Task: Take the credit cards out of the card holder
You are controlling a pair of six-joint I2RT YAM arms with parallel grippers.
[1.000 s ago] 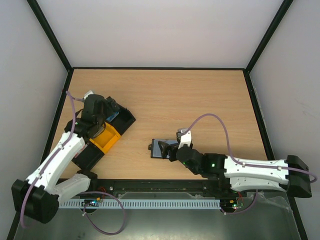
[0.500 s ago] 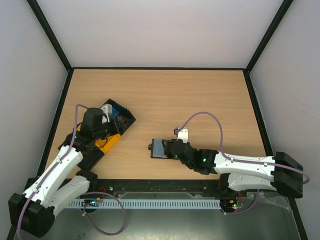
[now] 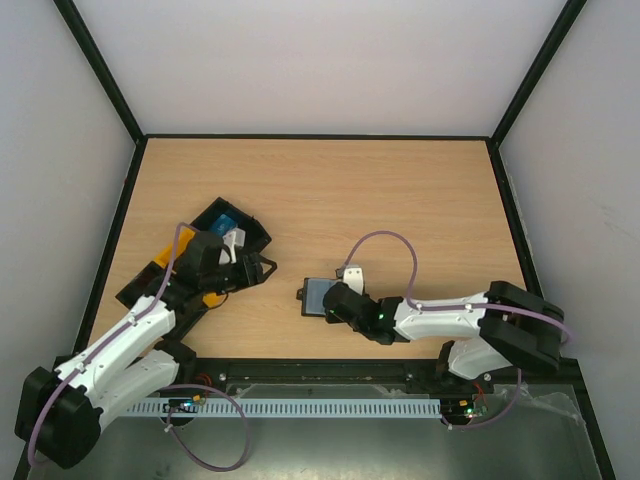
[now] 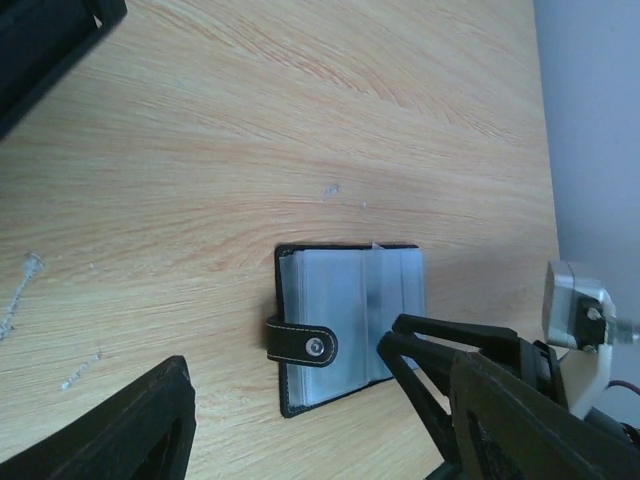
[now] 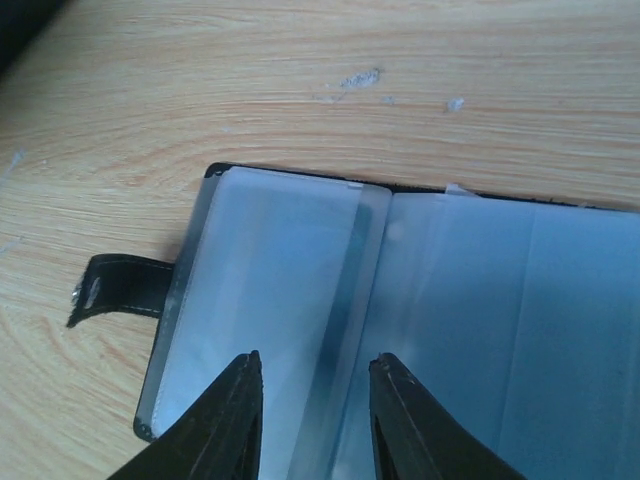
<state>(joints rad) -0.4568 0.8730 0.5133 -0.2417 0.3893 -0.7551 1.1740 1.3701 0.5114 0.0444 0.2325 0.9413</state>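
Flat black card holder (image 4: 345, 310) with grey-blue translucent pockets lies open amid bare wooden table (image 3: 400, 190); right gripper (image 5: 315, 365) jaws, narrowly parted, straddle its fold; left gripper (image 3: 252, 265) gapes empty.

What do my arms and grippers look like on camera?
The left arm and right arm have white shells, black joints and bases, each trailing a looping mauve cable. The left gripper and right gripper are black, with two tapered fingers.

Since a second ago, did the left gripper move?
Yes. The left gripper swung off the far end of the black-and-orange tray and now points right, toward the card holder.
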